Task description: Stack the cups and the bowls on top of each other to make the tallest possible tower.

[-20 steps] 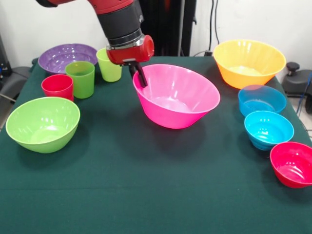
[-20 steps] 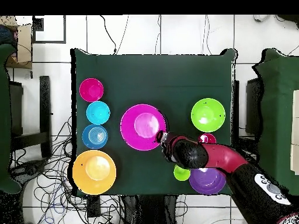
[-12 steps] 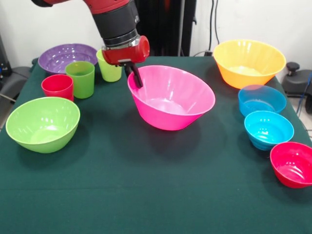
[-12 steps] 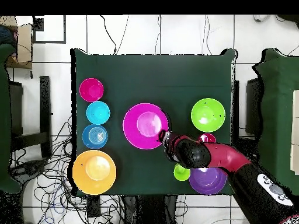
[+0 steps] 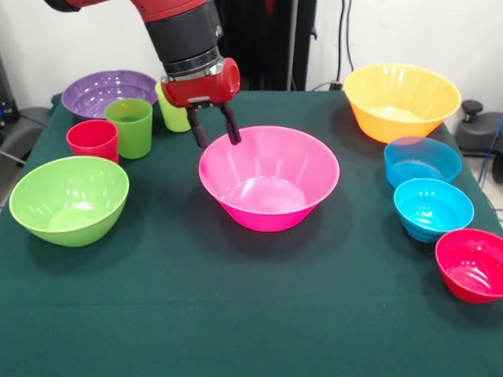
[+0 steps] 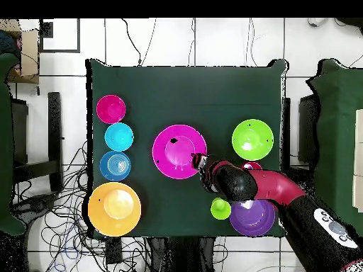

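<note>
Pink bowl (image 5: 269, 187) now level, mouth up; gripper (image 5: 213, 132) parted.

Middle bowl (image 5: 269, 187) upright on table (image 5: 236, 314), claw (image 5: 213, 133) seemingly just above its far rim.

The arm (image 6: 283, 202) hides the green cup and most of the red cup (image 6: 250, 166) overhead.

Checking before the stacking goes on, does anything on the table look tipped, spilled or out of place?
Nothing stands out. The pink bowl sits level on the cloth, the open gripper hovers at its far rim, and the other bowls and cups stand upright.
</note>
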You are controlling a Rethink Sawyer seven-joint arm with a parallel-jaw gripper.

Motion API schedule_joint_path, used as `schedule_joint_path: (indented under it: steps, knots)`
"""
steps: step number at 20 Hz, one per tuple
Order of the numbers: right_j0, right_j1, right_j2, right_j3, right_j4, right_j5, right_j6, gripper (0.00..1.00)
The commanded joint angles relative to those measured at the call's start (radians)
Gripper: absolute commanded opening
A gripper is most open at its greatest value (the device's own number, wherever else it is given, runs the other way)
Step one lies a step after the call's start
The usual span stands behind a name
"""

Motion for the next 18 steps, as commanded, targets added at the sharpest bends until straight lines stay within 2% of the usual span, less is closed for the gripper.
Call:
schedule_joint_path:
  steps: [1,4,9,15,18]
  knots:
    - [0.014,0.006,0.043,-0.077,-0.076,0.107,-0.162,1.0]
    - [0.018,-0.014,0.041,-0.067,-0.078,0.1,-0.152,1.0]
    - [0.023,-0.098,0.036,-0.023,-0.059,0.112,-0.126,1.0]
    - [-0.016,-0.197,0.059,0.052,-0.033,0.116,-0.121,1.0]
    - [-0.045,-0.221,0.078,0.064,-0.017,0.146,-0.143,1.0]
